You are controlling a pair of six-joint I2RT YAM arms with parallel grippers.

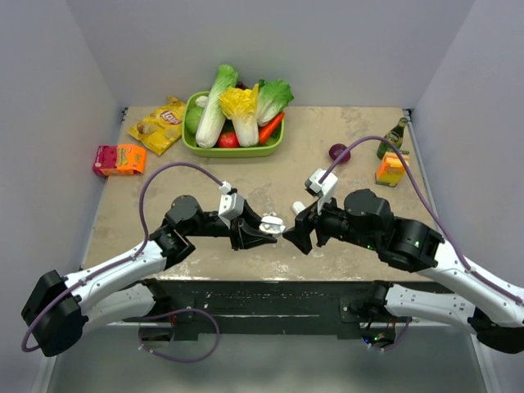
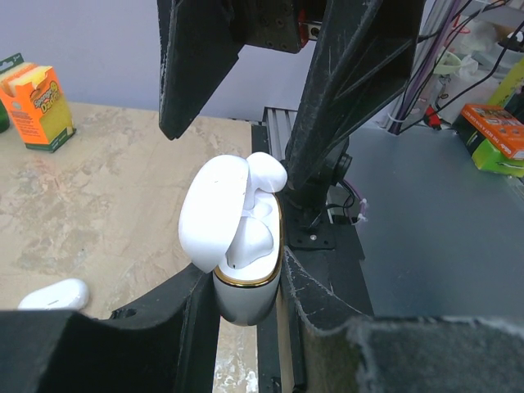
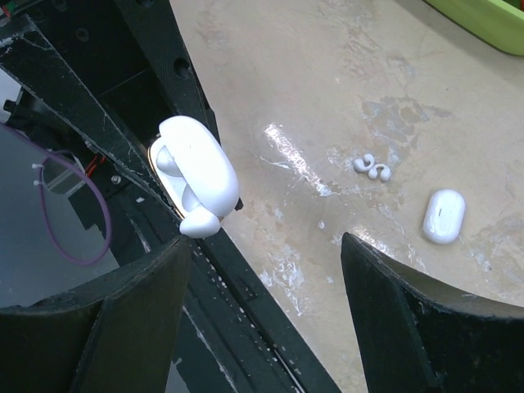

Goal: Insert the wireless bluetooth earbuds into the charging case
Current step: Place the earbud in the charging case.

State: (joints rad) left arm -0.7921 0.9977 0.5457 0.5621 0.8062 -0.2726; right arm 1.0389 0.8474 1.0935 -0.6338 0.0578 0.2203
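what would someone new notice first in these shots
The white charging case, lid open with earbuds in it, is clamped in the left gripper near the front centre of the table. The right gripper faces it, open and empty. At the back sits a green tray piled with vegetables.

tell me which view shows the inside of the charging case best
Left wrist: the charging case is close, lid open, interior showing, held in the left pincer. Right wrist sees mainly the lid's outside; top external shows only a small white shape.
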